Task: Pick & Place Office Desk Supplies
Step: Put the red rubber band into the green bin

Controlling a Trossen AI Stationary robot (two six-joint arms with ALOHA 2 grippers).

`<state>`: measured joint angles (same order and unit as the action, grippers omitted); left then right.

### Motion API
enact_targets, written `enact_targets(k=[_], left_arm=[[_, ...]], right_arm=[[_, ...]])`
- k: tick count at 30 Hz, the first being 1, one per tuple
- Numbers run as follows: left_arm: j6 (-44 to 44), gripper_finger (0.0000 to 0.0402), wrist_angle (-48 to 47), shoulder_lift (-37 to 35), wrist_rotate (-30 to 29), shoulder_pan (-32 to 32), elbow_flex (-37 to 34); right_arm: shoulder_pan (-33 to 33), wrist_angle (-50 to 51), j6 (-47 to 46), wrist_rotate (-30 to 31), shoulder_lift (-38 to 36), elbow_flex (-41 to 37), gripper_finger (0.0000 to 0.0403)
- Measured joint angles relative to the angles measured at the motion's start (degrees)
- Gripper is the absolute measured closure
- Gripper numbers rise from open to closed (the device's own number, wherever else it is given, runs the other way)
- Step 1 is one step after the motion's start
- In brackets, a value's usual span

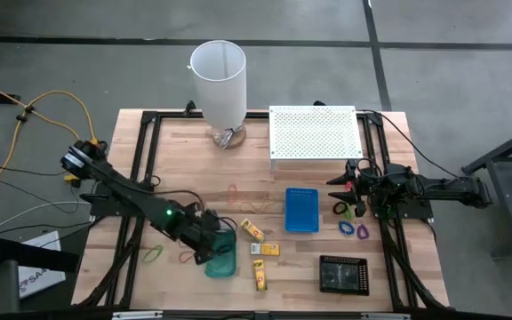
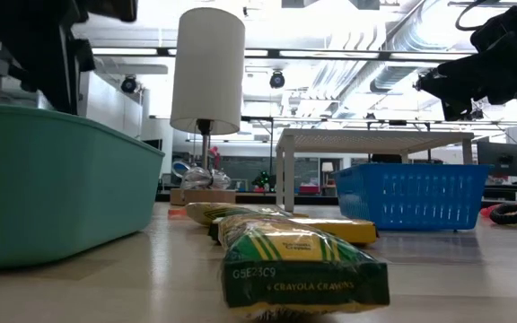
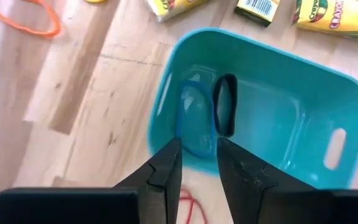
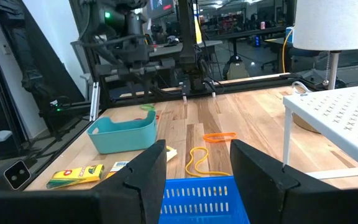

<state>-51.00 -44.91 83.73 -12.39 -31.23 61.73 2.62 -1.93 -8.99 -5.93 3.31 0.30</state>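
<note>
**Left gripper spread over the teal tray**

I see my left gripper [image 3: 197, 158] hovering over the teal tray [image 3: 328, 93] near the bench's front edge, fingers spread and empty. A blue loop [image 3: 194, 121] and a black loop [image 3: 225, 104] lie inside the tray. My right gripper [image 4: 197, 163] waits near the right edge, fingers apart, to the right of the blue basket [image 4: 204, 199].

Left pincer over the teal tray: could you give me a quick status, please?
Left pincer open above teal tray; blue band and black band lie inside. Right pincer open, waiting to the right of blue basket. Nothing in the way.
</note>
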Motion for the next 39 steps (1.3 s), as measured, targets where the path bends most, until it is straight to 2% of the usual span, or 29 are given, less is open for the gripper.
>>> enact_targets(k=[7, 13, 20, 24, 29, 39], left_arm=[[-1.07, 0.0305, -2.96, -2.27, -0.19, -0.69, 0.0], [-5.25, 0.0305, -6.18, -2.1, -0.2, -4.25, 0.0], [-8.05, 0.0305, -7.34, -2.1, -4.2, -10.88, 0.0], [-7.35, 0.0305, -7.46, -2.1, -7.6, -12.68, -0.38], [-9.24, 0.0305, -6.66, -2.09, -8.78, -12.97, -4.65], [-9.03, 0.0304, 2.71, -2.04, -9.06, -15.75, -14.15]], right_arm=[[0.0, 0.0, 0.0, 0.0, 0.01, 0.01, 0.0237], [-0.01, 0.0, 0.0, 0.0, 0.0, 0.0, 0.0237], [0.01, 0.0, 0.0, 0.0, 0.0, 0.0, 0.0237], [-0.01, 0.0, 0.01, -0.01, 0.01, 0.0, 0.0237], [-0.01, 0.0, 0.0, 0.0, 0.0, 0.0, 0.0237], [-0.01, 0.0, 0.0, 0.0, 0.0, 0.02, 0.0237]])
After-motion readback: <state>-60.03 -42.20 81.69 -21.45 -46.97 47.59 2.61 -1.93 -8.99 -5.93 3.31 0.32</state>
